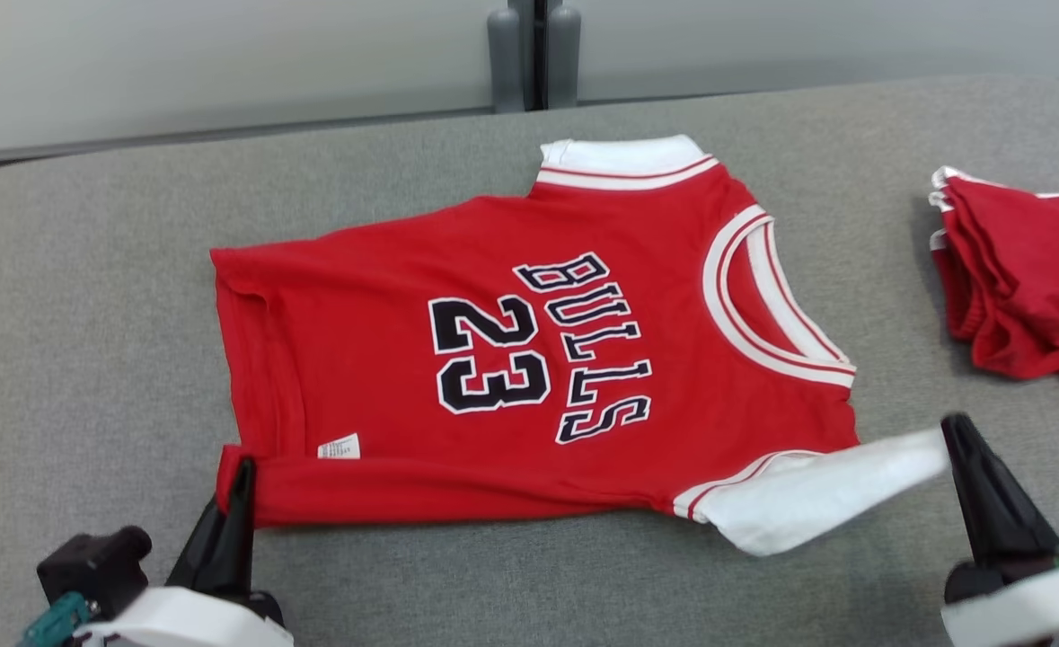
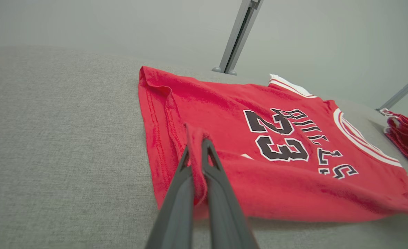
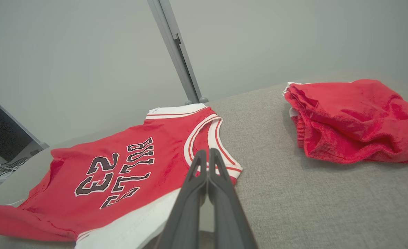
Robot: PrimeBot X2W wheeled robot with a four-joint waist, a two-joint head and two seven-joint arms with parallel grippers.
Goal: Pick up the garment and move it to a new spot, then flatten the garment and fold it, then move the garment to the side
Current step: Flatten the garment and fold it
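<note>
While the left gripper [image 1: 243, 476] clamps a red fold at the near hem corner, the jersey [image 1: 529, 359] lies mid-table [image 1: 89, 314], front up, "BULLS 23" showing. Hem points left, neck right. Its near long edge is turned over onto itself.

Right gripper [image 1: 956, 431]: 2 fingers pressed together. The white sleeve [image 1: 816, 490] stretches out to meet it near the tip. The cloth is actually caught there.

Table top is grey fabric. A red cloth pile [image 1: 1023, 279] sits on the right side, well apart from the neck opening. A grey post [image 1: 533, 54] stands behind the far edge.
</note>
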